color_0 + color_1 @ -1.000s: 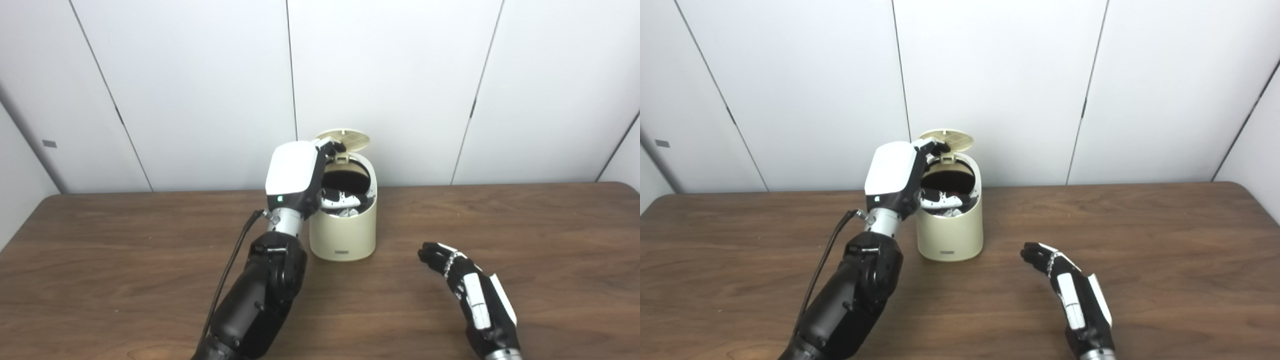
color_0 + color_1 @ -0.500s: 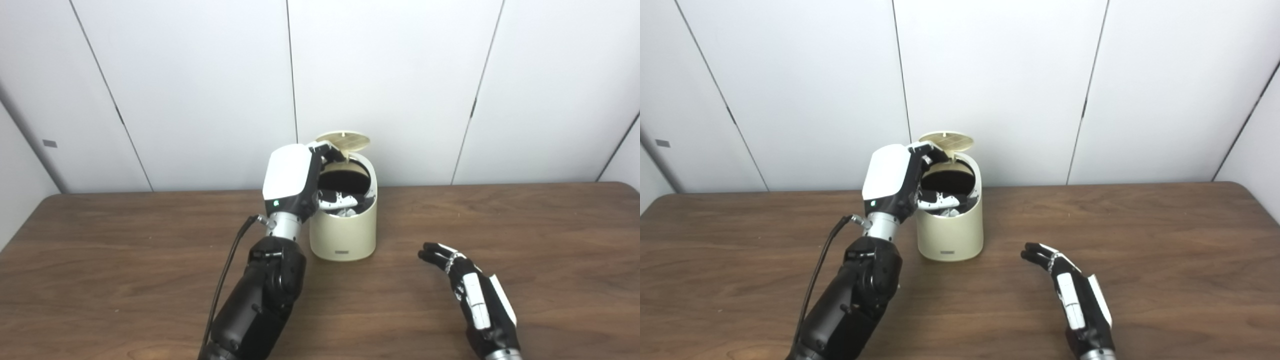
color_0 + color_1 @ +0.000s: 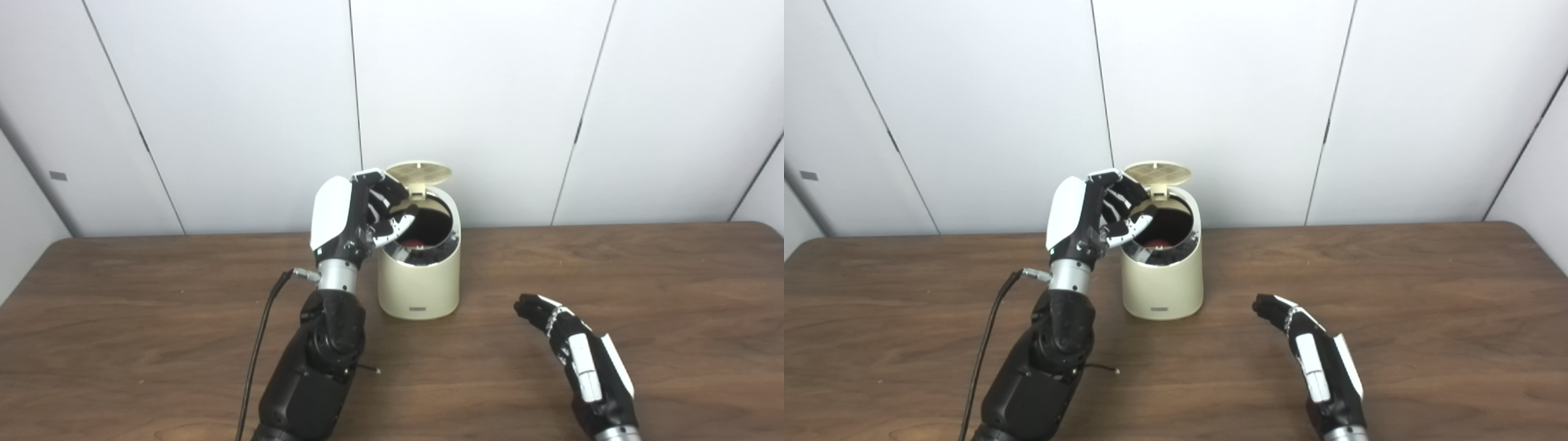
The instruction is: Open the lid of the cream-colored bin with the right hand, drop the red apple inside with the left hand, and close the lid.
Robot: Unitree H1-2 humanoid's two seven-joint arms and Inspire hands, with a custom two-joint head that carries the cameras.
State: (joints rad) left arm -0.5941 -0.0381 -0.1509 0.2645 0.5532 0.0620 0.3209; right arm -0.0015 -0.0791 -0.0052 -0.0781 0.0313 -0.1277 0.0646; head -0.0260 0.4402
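Note:
The cream-colored bin (image 3: 418, 285) stands near the back of the table with its round lid (image 3: 419, 173) tipped up and back. Down inside its dark mouth I see a bit of the red apple (image 3: 414, 243). My left hand (image 3: 361, 214) is raised just left of the bin's rim, fingers curled loosely apart and holding nothing. My right hand (image 3: 572, 346) rests low over the table to the right of the bin, fingers stretched toward it and empty.
The brown wooden table (image 3: 643, 288) runs wide to both sides. White wall panels (image 3: 490, 92) stand close behind the bin. A black cable (image 3: 260, 337) hangs from my left wrist down over the table.
My left hand has moved up a little at the bin's rim with fingers curled, and the red apple now lies inside. The right hand has barely moved.

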